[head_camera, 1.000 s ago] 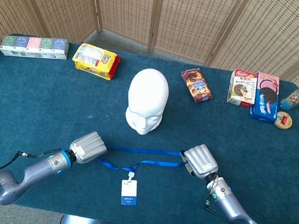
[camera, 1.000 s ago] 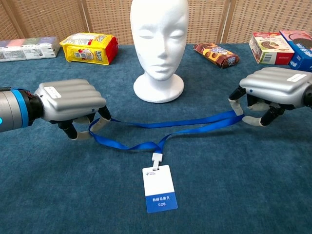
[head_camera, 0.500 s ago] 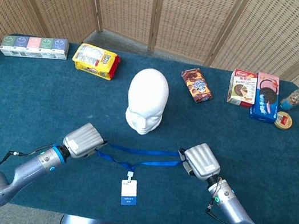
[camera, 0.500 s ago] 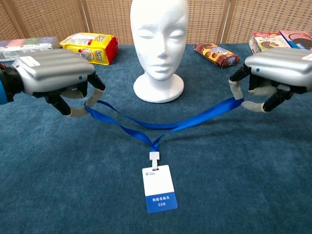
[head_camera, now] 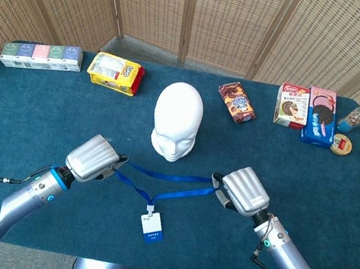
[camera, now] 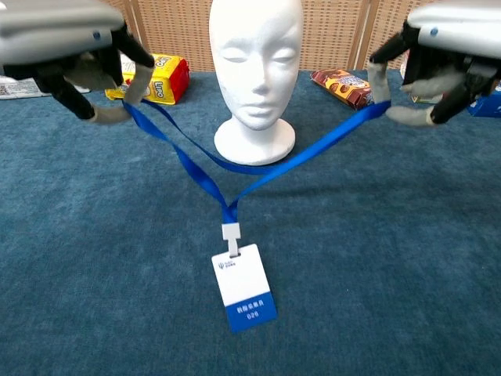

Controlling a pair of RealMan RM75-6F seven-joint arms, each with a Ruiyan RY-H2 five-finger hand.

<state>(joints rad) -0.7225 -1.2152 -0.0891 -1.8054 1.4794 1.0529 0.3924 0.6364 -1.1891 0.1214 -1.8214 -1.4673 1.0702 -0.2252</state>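
Table [head_camera: 30, 115]: blue cloth, snack packs along the far edge, open room in front.
Foam head [head_camera: 177, 120]: upright, just behind the strap.
Left hand [head_camera: 93, 157], right hand [head_camera: 244, 191]: each pinches one side of the lanyard [camera: 258, 172], spreading the loop.
Badge [camera: 243, 286]: hangs low, tilted.

You raise both hands, left hand [camera: 66, 47] and right hand [camera: 450, 51], so the blue lanyard [camera: 235, 176] pulls into a V and its badge [camera: 243, 286] lifts off the table [camera: 407, 258].
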